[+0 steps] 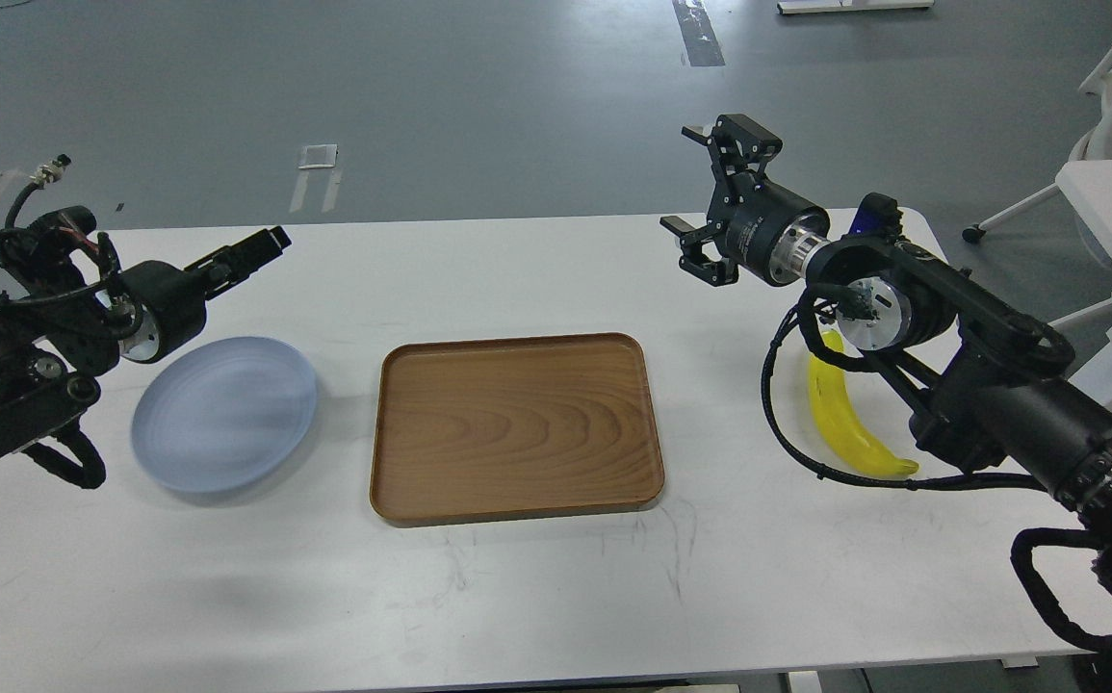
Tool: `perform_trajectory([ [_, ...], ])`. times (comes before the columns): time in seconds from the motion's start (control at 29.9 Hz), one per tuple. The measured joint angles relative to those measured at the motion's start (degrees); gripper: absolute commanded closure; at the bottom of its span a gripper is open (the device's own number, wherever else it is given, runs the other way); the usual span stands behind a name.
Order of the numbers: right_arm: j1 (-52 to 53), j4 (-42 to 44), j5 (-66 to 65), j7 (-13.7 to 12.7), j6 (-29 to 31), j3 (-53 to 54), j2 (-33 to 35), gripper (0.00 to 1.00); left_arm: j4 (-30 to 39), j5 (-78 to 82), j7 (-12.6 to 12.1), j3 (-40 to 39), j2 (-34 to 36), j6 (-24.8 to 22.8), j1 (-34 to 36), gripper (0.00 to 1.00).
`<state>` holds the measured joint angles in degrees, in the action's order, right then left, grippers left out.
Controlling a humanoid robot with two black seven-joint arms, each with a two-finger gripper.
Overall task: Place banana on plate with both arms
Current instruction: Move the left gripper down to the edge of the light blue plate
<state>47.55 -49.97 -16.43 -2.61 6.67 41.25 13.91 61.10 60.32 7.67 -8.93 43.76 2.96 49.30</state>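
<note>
Table (536, 597) carries everything, one white top. On it sits one wooden tray (517, 423), central and bare, between our two task items. One blue-grey plate (223, 412) lies left, near our left gripper (262, 243), whose fingers we cannot tell apart. One banana (844, 423) lies right, flat on the table beneath our right arm, well apart from the plate, likely so each arm serves its own side. Our right gripper (700, 207) hangs above the table, fingers spread, holding nothing.
</note>
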Motion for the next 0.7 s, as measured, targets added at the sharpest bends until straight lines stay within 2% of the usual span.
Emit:
perform_trajectory([
  [0.17,-1.40,0.05,0.13,0.18,0.15,0.27,1.19,0.00,-0.90,1.93,0.58,1.03,2.18,0.33,-0.90,0.02],
  [0.37,-1.57,-0.04,0.25,0.25,0.13,0.80,1.80,0.00,-6.67,2.33,2.16,2.51,2.16,2.10,-2.99,0.03],
  [0.54,-1.57,-0.21,0.26,0.28,-0.24,1.10,1.99,0.00,-8.48,2.42,3.02,6.80,2.13,4.75,-6.26,0.11],
  [0.7,-1.55,-0.31,0.26,0.32,-0.33,1.12,2.00,0.00,-9.74,2.39,3.36,8.35,2.36,5.38,-8.02,0.14],
])
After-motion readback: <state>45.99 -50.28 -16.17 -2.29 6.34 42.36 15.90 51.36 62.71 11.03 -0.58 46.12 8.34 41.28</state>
